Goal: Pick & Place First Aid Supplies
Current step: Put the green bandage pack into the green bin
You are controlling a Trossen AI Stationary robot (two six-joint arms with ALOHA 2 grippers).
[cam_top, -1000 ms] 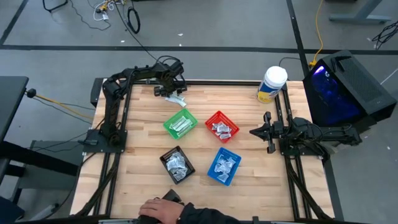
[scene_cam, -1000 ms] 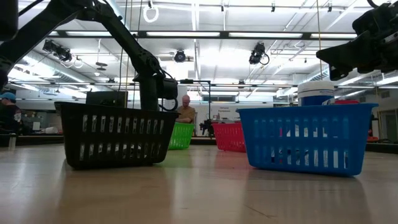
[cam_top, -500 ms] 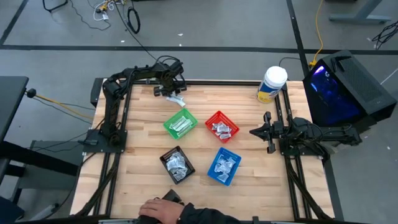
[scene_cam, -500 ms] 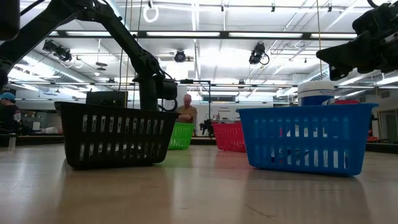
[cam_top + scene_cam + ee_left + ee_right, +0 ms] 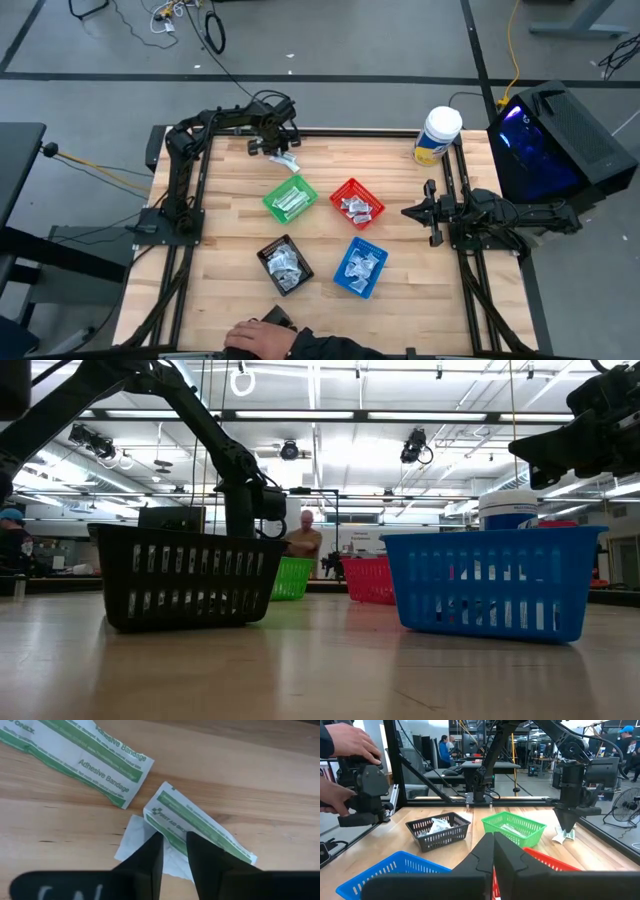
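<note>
Two dark jaws of the left gripper (image 5: 172, 851) have narrowed since a second ago, now closing on a white-and-green bandage strip (image 5: 200, 825) at the wooden table's (image 5: 230, 220) far left, just beyond the green basket (image 5: 291, 198). Its long axis runs slantwise across the planks. Right gripper (image 5: 493, 851) waits at the right edge, jaws shut. Workshop behind; a person's hand (image 5: 255, 338) at the near edge.

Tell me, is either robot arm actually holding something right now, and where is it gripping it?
The left gripper is still closing on a green-and-white bandage packet at the middle of one long edge, on the table, not yet holding it. The right gripper is shut and holds nothing.
</note>
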